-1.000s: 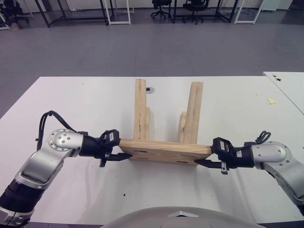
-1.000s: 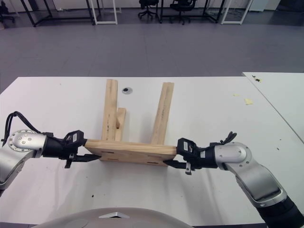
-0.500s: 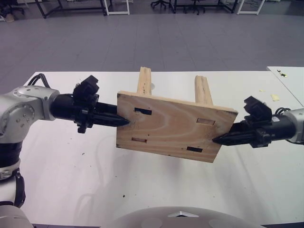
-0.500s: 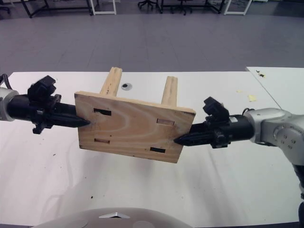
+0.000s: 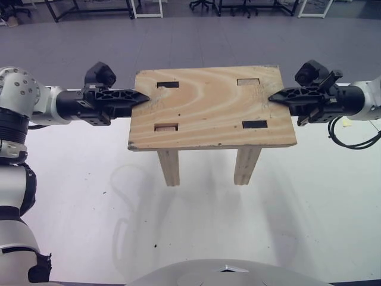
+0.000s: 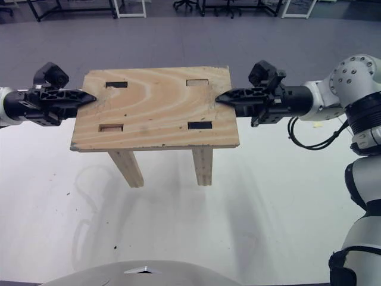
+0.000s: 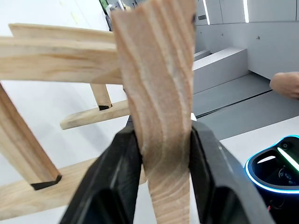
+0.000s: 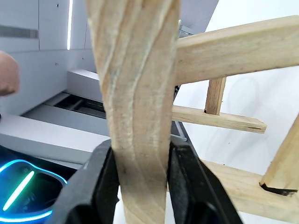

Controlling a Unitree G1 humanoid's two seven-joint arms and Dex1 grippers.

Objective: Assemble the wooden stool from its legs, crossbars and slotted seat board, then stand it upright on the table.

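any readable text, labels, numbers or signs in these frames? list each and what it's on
None to read in any view.
The seat board shows only wood grain and four slots, with no print or stamp.
The left gripper and right gripper, jaws clamped on the board's edges, carry no legible marking.
The table bears no label or sign.

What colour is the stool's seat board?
The seat board is pale tan wood with wavy grain, clearest in the left eye view.
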